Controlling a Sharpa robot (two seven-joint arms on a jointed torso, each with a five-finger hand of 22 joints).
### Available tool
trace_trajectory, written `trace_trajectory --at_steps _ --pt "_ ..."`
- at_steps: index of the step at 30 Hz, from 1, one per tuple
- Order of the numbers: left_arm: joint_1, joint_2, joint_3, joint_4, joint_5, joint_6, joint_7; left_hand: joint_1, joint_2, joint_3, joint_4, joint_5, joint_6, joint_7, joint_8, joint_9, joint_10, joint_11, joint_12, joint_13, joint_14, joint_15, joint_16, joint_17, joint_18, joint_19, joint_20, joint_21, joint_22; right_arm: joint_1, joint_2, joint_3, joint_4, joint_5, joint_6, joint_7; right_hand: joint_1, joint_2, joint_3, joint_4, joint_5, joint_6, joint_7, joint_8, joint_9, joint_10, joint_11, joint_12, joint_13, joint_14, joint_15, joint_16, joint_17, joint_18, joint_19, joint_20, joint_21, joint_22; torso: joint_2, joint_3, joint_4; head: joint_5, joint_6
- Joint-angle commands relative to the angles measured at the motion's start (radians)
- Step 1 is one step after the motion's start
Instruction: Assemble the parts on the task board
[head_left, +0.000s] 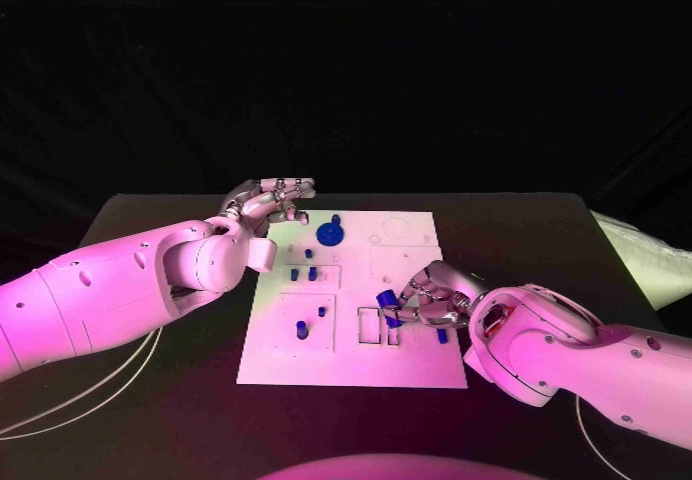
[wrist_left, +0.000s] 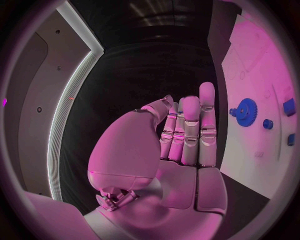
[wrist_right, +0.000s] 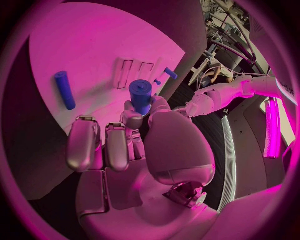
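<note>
The white task board (head_left: 411, 360) lies in the middle of the black table. My right hand (head_left: 437, 303) hovers over its right half, pinching an upright blue cylinder (head_left: 387, 299) between thumb and finger (wrist_right: 141, 96). Just beyond it are two rectangular slots (head_left: 372, 326). A second blue cylinder (wrist_right: 64, 89) lies flat on the board near this hand. A blue gear (head_left: 332, 235) sits at the far side of the board, with several small blue pegs (head_left: 303, 272) standing below it. My left hand (head_left: 271, 205) is off the board's far left corner, empty, fingers extended side by side (wrist_left: 187, 130).
A pale cloth bundle (head_left: 645, 262) lies at the table's right edge. White cables (head_left: 80, 405) run along the near left of the table. Round outlines (head_left: 395, 229) mark the board's far right corner.
</note>
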Motion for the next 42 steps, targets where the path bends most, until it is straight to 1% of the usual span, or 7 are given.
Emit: trace_trajectory --at_steps 1,9,25,30,34,38,42 --pt "0.000 0.003 0.001 0.002 -0.006 0.019 0.005 0.003 0.006 -0.001 -0.002 0.005 -0.008 0.002 0.004 -0.001 -0.006 0.001 0.005 0.001 -0.006 -0.002 0.000 -0.001 0.010 0.006 0.000 -0.004 -0.001 0.001 0.016 0.000 -0.006 0.034 0.040 0.008 -0.011 0.008 -0.009 0.001 -0.004 0.016 -0.006 0.002 0.016 0.012 0.000 0.002 0.005 0.055 -0.008 0.005 0.002 -0.020 0.001 -0.004 0.007 0.002 0.000 -0.0012 -0.0005 0.001 -0.001" --pt "-0.001 0.004 0.001 0.004 -0.006 0.020 0.005 0.003 0.006 -0.001 -0.002 0.005 -0.008 0.002 0.004 -0.001 -0.006 0.001 0.005 0.001 -0.006 -0.002 0.000 -0.001 0.010 0.006 0.000 -0.004 -0.001 0.000 0.058 0.000 -0.031 0.056 0.109 -0.027 -0.043 0.031 -0.020 0.001 -0.022 0.037 -0.013 0.001 0.025 0.042 -0.005 0.039 0.053 0.058 -0.012 0.019 0.024 -0.022 0.006 -0.007 0.015 0.017 0.001 -0.0003 -0.0010 0.004 -0.002" --pt "-0.001 0.002 0.001 0.003 -0.006 0.021 0.002 0.003 0.006 -0.001 -0.002 0.005 -0.008 0.002 0.004 -0.001 -0.006 0.001 0.005 0.001 -0.006 -0.002 0.000 -0.001 0.010 0.006 0.000 -0.004 -0.001 -0.002 0.091 0.000 -0.066 0.007 0.129 -0.042 -0.056 0.037 -0.029 0.000 -0.043 0.043 -0.015 -0.002 0.031 0.050 -0.008 0.045 0.067 0.057 -0.014 0.020 0.025 -0.023 0.006 -0.009 0.017 0.019 0.001 0.0009 -0.0015 0.007 -0.005" --pt "-0.001 0.003 0.001 0.003 -0.006 0.022 0.002 0.003 0.006 -0.001 -0.002 0.005 -0.008 0.002 0.004 -0.001 -0.006 0.001 0.005 0.001 -0.006 -0.002 0.000 -0.001 0.010 0.006 0.000 -0.004 -0.001 -0.002 0.097 0.000 -0.070 -0.001 0.130 -0.042 -0.092 0.041 -0.058 0.000 -0.152 0.047 -0.016 -0.009 0.040 0.050 -0.008 0.038 0.072 0.056 -0.014 0.020 0.024 -0.022 0.004 -0.010 0.015 0.016 0.001 0.0011 -0.0023 0.007 -0.006" --pt "-0.001 0.003 0.001 0.003 -0.006 0.019 0.004 0.003 0.006 -0.001 -0.002 0.005 -0.008 0.002 0.004 -0.001 -0.006 0.001 0.005 0.001 -0.006 -0.002 0.000 -0.001 0.010 0.006 0.000 -0.004 -0.001 -0.002 0.100 -0.001 -0.072 -0.019 0.119 -0.038 -0.141 0.013 -0.111 0.000 -0.275 0.042 -0.013 -0.017 0.048 0.038 -0.005 0.012 0.059 0.053 -0.012 0.013 0.014 -0.020 -0.002 -0.009 0.007 0.003 0.001 0.0012 -0.0029 0.006 -0.006" --pt "-0.001 0.003 0.001 0.003 -0.006 0.018 0.004 0.003 0.006 -0.001 -0.002 0.005 -0.008 0.002 0.004 -0.001 -0.006 0.001 0.005 0.001 -0.006 -0.002 0.000 -0.001 0.010 0.006 0.000 -0.004 -0.001 -0.002 0.099 -0.001 -0.072 -0.033 0.109 -0.036 -0.175 0.005 -0.135 0.002 -0.334 0.039 -0.011 -0.022 0.055 0.029 -0.003 -0.009 0.047 0.051 -0.011 0.007 0.005 -0.018 -0.007 -0.008 0.001 -0.007 0.000 0.0010 -0.0019 0.006 -0.006" --pt "-0.001 0.003 0.001 0.002 -0.006 0.017 0.005 0.003 0.006 -0.001 -0.002 0.005 -0.008 0.002 0.005 -0.001 -0.007 0.001 0.006 0.001 -0.007 -0.001 0.000 -0.001 0.010 0.006 0.000 -0.004 -0.001 -0.002 0.096 -0.001 -0.070 -0.063 0.097 -0.035 -0.171 0.003 -0.137 -0.003 -0.345 0.034 -0.009 -0.026 0.058 0.017 -0.001 -0.035 0.027 0.050 -0.009 0.002 -0.002 -0.017 -0.010 -0.007 -0.004 -0.014 0.001 0.0009 -0.0010 0.006 -0.008"
